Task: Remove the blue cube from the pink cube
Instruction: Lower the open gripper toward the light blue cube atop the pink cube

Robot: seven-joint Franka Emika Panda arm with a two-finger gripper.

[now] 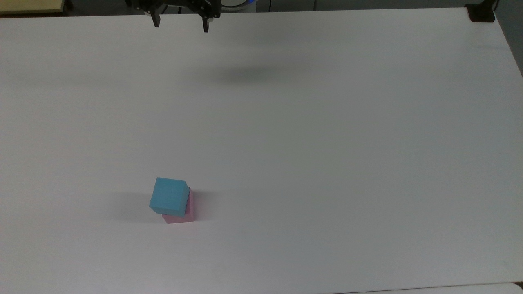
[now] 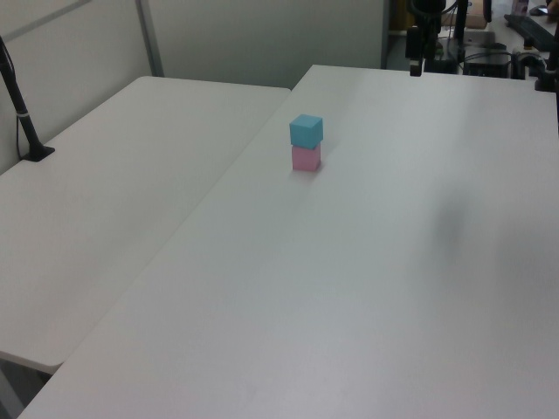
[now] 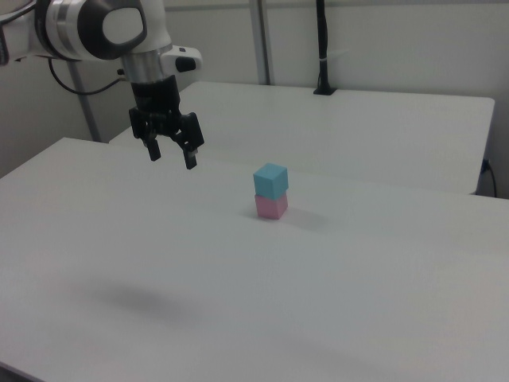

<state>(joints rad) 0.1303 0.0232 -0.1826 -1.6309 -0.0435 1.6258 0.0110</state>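
Sky-blue cube (image 1: 169,197) stacked askew on pink cube (image 1: 182,216), untouched. Gripper (image 3: 172,157) raised well apart, fingers spread, empty. Step: approach; next, descend and straddle the blue cube alone.

White table (image 1: 327,163) spanning nearly the whole top view. Pink cube (image 1: 188,213) resting directly on it, lower left of centre in the top view, upper centre in the left view, and centre in the right view.
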